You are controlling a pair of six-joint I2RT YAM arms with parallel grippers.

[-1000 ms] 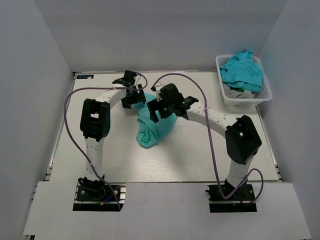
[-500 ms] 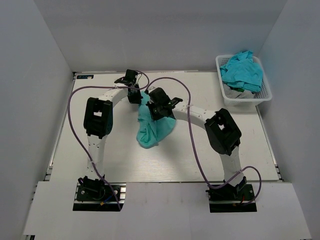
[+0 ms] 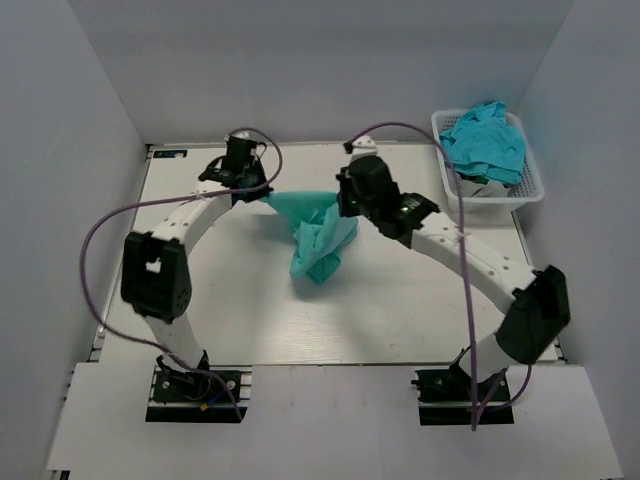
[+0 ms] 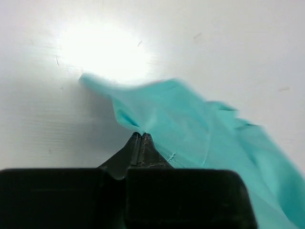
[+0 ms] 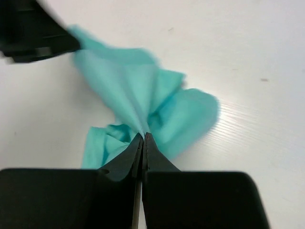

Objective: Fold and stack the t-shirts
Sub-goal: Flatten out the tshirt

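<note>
White table (image 3: 400, 300), teal t-shirt (image 3: 318, 238) pinched taut between left gripper (image 4: 142, 135) and right gripper (image 5: 143, 135)

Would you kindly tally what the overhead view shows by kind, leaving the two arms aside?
Loose teal t-shirt: 1
White lattice basket: 1
Teal clothing heap inside it: 1, shirts within uncountable
Total: 3
</note>
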